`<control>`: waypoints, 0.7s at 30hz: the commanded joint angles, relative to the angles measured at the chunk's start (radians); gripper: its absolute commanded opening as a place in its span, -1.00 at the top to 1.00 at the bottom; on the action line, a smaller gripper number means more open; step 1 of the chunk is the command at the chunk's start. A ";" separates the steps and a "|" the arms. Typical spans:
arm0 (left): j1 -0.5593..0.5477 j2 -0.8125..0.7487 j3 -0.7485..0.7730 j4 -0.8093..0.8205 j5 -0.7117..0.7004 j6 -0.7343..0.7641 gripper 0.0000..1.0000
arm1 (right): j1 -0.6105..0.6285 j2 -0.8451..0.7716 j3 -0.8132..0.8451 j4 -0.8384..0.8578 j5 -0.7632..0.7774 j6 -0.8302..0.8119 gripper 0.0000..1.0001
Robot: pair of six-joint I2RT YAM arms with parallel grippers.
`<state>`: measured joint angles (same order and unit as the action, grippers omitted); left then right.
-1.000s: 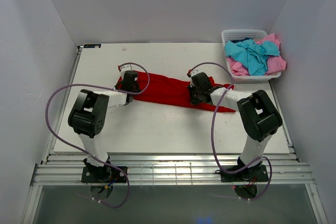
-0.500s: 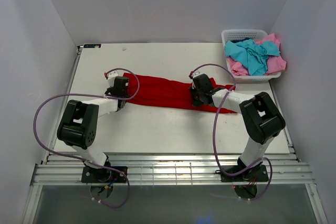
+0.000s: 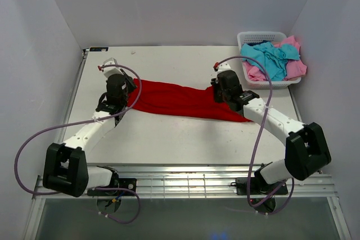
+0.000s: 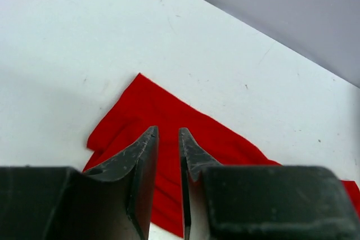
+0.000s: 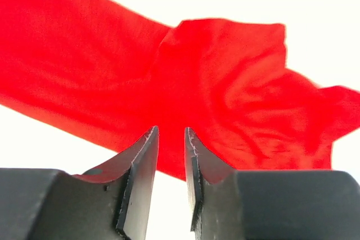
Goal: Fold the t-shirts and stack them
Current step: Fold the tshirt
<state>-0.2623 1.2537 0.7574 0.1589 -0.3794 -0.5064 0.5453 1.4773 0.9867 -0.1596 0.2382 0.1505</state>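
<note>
Lying stretched out, red t-shirt [image 3: 180,100], white table [image 3: 169,136]

The large t-shirt [image 3: 180,100] is a plain bright red, with no print and darker shading in its creases. In the white lattice basket [image 3: 251,38] lie a turquoise-blue t-shirt [image 3: 273,60] and a pink t-shirt [image 3: 296,68], both plain. The desk [image 3: 169,133] is white with a few small grey specks. The left arm [image 3: 90,130] and right arm [image 3: 275,119] are white with black joints, and they trail pale purple cables [image 3: 35,136]. The left end effector [image 4: 167,139] and right end effector [image 5: 171,139] have dark grey fingers, scuffed lighter along the edges.
</note>
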 commanded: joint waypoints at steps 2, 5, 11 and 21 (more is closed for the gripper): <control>-0.002 0.169 0.083 0.007 0.112 0.065 0.38 | -0.001 -0.061 0.044 -0.118 0.185 0.013 0.39; -0.002 0.307 0.198 -0.106 0.128 0.055 0.65 | -0.002 -0.052 0.012 -0.178 0.281 0.046 0.61; -0.002 0.522 0.287 -0.154 0.134 0.051 0.93 | -0.015 0.014 -0.031 -0.215 0.322 0.106 0.84; -0.002 0.564 0.223 -0.191 0.097 0.010 1.00 | -0.065 0.270 0.061 -0.230 0.290 0.116 0.85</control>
<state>-0.2638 1.8389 1.0073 0.0113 -0.2638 -0.4702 0.4923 1.6943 0.9821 -0.3801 0.5201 0.2550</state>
